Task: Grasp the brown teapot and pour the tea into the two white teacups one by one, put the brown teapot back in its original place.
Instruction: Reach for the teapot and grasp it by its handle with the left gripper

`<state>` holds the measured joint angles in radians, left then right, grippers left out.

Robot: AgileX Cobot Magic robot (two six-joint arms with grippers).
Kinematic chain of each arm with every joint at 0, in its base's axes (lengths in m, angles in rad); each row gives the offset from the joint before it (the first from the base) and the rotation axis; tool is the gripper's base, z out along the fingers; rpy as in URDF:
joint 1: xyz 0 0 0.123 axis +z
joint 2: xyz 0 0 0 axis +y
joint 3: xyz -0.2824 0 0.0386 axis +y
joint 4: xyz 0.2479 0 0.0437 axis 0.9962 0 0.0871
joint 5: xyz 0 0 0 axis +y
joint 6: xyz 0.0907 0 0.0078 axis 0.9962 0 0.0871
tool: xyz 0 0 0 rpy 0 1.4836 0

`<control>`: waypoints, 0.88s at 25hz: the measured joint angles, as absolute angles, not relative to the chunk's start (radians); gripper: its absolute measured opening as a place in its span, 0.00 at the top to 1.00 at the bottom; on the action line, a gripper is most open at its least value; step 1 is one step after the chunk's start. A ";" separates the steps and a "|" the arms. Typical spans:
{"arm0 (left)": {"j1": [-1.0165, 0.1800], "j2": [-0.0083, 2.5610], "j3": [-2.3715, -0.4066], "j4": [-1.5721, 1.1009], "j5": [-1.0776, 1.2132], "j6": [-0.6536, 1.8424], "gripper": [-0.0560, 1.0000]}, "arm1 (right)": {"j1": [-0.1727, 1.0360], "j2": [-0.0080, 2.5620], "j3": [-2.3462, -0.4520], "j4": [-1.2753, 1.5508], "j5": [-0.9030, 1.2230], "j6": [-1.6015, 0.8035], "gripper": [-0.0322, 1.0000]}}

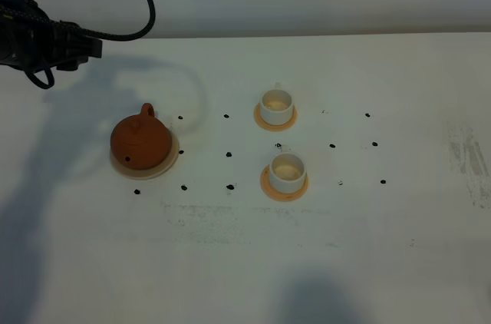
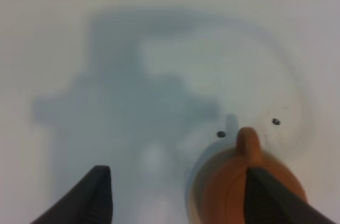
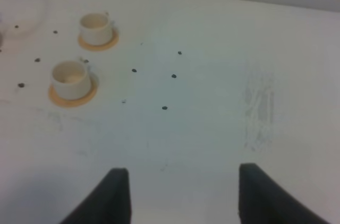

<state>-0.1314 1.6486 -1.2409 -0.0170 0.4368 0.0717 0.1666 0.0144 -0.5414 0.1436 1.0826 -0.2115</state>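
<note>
Fingers (image 2: pixel 98 200) of the left gripper (image 2: pixel 178 205) are standing spread wide, grasping nothing, hanging clear of the squat reddish-brown clay teapot (image 1: pixel 140 140). The right gripper (image 3: pixel 183 197) is likewise standing released, empty. The teapot is sitting on the large round beige coaster (image 1: pixel 159 173), apart from the two small white cylindrical teacups (image 1: pixel 277 104) (image 1: pixel 287 170).

Bright, even light, prob. from overhead; white table (image 1: pixel 399 247) a bit washed out, no hard glare. Broad soft grey shadow of left arm (image 1: pixel 46 32) over table's L side in ext view, cable-loop shadow by brown teapot (image 1: pixel 140 140). Another dim shadow at bottom edge. L wrist view blurry: teapot smeared, fingers (image 2: pixel 98 197) out of focus. R wrist view soft too.
</note>
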 joint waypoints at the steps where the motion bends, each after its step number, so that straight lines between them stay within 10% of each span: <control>1: -0.131 1.649 -1.241 -0.017 0.430 0.072 0.43 | 0.167 0.003 -0.525 0.144 1.087 -0.211 0.54; 14: -0.131 1.732 -1.249 -0.015 0.354 0.072 0.43 | 0.162 -0.007 -0.509 0.143 1.089 -0.193 0.54; 22: -0.131 1.821 -1.320 -0.015 0.354 0.073 0.43 | -0.044 -0.007 -0.509 0.182 1.089 -0.192 0.54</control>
<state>-0.1314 1.8211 -1.3200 -0.0151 0.3539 0.0726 -0.0439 -0.0067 -0.5090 0.1822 1.0892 -0.1916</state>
